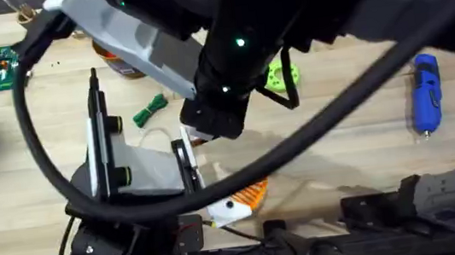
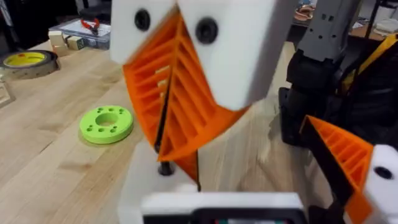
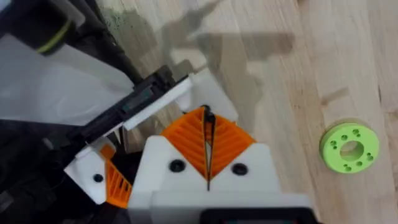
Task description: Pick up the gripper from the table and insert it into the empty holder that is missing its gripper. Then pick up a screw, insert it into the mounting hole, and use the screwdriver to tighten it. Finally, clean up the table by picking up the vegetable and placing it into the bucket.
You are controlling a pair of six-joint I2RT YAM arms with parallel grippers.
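No legible writing is visible. The right gripper [image 3: 207, 163] is closed, pads pressed together on a thin dark shaft. The left gripper is open. The screwdriver [image 1: 425, 93] lies well apart from the right gripper, bit toward the near table edge.

Wooden table [image 1: 342, 149] with screwdriver [image 1: 425, 92], vegetable [image 1: 150, 110], green disc [image 1: 283, 76].

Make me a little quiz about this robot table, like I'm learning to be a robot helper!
1. True or false: the blue screwdriver lies on the table with no fingers touching it.
2. What colour is the ring-shaped disc? A red, B bright green, C blue.
3. Fill in the word: the right gripper has its orange pads pressed ____.

Key: 1 true. 2 B. 3 together.
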